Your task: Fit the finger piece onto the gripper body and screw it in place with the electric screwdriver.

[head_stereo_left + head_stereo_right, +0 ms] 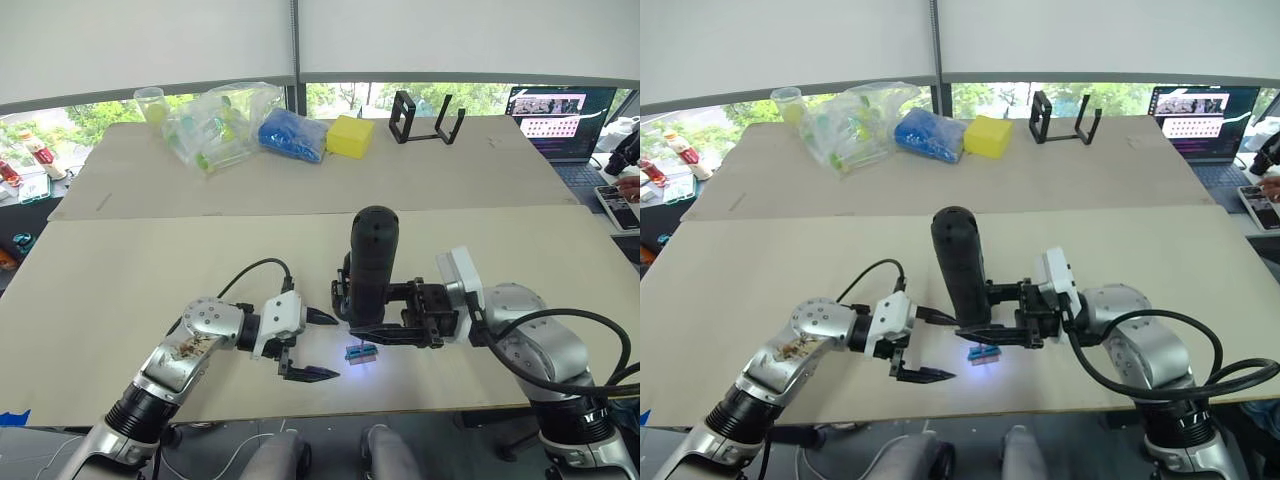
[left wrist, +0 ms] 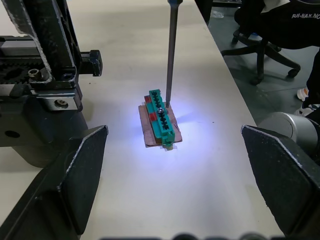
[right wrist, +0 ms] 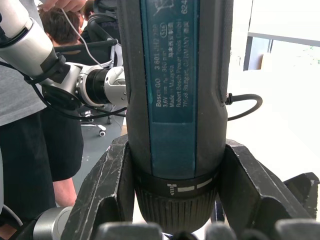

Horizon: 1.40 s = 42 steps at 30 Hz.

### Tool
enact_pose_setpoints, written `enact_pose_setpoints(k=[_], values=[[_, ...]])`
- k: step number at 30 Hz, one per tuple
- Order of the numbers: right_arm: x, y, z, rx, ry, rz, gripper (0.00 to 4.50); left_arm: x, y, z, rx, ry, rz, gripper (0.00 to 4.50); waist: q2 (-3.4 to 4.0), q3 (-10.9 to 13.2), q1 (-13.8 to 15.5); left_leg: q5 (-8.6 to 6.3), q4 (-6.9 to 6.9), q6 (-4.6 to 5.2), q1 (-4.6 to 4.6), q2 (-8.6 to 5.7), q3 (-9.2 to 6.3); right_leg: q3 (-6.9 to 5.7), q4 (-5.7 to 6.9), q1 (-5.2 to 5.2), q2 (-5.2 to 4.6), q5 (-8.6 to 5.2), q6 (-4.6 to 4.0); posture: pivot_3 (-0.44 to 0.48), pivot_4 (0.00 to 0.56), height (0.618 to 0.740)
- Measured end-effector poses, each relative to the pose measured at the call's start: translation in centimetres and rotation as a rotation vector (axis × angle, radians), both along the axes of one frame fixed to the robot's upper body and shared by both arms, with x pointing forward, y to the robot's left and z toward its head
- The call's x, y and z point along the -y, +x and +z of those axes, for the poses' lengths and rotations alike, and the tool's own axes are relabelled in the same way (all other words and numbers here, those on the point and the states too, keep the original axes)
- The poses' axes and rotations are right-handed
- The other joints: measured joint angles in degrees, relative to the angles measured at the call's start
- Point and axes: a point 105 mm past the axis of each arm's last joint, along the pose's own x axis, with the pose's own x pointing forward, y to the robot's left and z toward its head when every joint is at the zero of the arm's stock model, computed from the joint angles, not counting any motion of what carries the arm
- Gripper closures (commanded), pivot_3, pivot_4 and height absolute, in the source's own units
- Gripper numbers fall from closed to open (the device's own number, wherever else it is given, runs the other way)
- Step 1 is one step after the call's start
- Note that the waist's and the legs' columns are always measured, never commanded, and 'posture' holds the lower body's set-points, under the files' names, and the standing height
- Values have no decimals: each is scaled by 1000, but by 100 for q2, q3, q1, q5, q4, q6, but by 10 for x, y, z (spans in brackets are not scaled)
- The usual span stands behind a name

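Note:
The electric screwdriver (image 1: 372,265), a thick dark cylinder, stands upright near the table's front edge with my right gripper (image 1: 368,328) shut around its lower body (image 3: 175,100). Its thin metal bit (image 2: 171,50) points straight down, and its tip is just beside a small green block (image 2: 161,119) lying on a brown plate in the tool's bluish light. My left gripper (image 1: 333,347) hovers open just left of that block, its fingertips just short of it, touching nothing. The finger piece and the gripper body are in view.
At the table's far side lie a clear plastic bag of items (image 1: 215,125), a blue bag (image 1: 293,135), a yellow block (image 1: 351,136) and a black stand (image 1: 425,118). A laptop (image 1: 560,120) sits at the far right. A person (image 3: 45,125) stands beyond the table's front edge.

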Motion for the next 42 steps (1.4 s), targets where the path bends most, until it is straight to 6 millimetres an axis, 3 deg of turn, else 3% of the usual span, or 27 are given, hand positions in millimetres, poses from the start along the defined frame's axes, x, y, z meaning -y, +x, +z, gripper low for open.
enact_pose_setpoints(k=[42], values=[[-1, 3, 0, 1, -14, -9, 2576, -1, 3, -1, -5, 2, 8, 0, 0, 0, -1, 0, 0, 0, 0, 0, 0, 0, 0, 0, 0, 0, 0, 0, 150, 737]])
